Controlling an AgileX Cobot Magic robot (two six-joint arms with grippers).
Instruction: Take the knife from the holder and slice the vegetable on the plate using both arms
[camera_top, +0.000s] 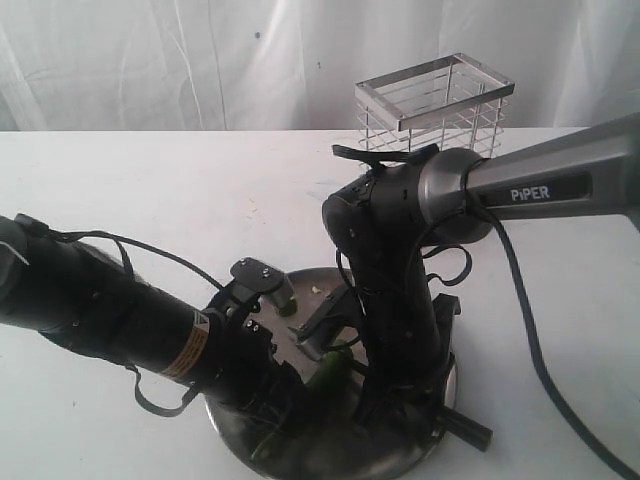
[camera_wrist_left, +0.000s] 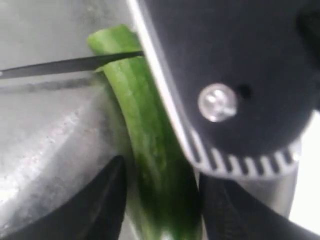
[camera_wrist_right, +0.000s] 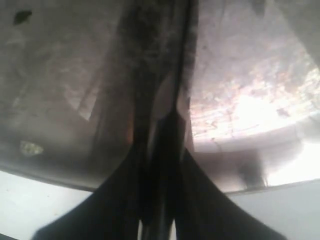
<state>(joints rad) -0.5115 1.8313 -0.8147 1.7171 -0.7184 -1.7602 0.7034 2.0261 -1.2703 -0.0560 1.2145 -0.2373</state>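
Observation:
The green vegetable (camera_wrist_left: 150, 150) lies on the steel plate (camera_top: 330, 468), and my left gripper (camera_wrist_left: 160, 170) is closing on it, a black finger close on each side. The knife's thin dark blade (camera_wrist_left: 70, 65) lies across the vegetable near its cut end. My right gripper (camera_wrist_right: 167, 165) is shut on the knife; the blade (camera_wrist_right: 182, 60) runs out over the plate (camera_wrist_right: 250, 100). In the exterior view both arms crowd over the plate, the knife's black handle end (camera_top: 468, 430) sticks out to the right, and a bit of the vegetable (camera_top: 330, 365) shows between them. The chrome wire holder (camera_top: 435, 100) stands at the back.
The plate sits at the front edge of a white table (camera_top: 150, 190), with a white cloth behind. A small green piece (camera_top: 288, 307) lies at the plate's far side. The right arm's black cable (camera_top: 540, 370) hangs down to the right.

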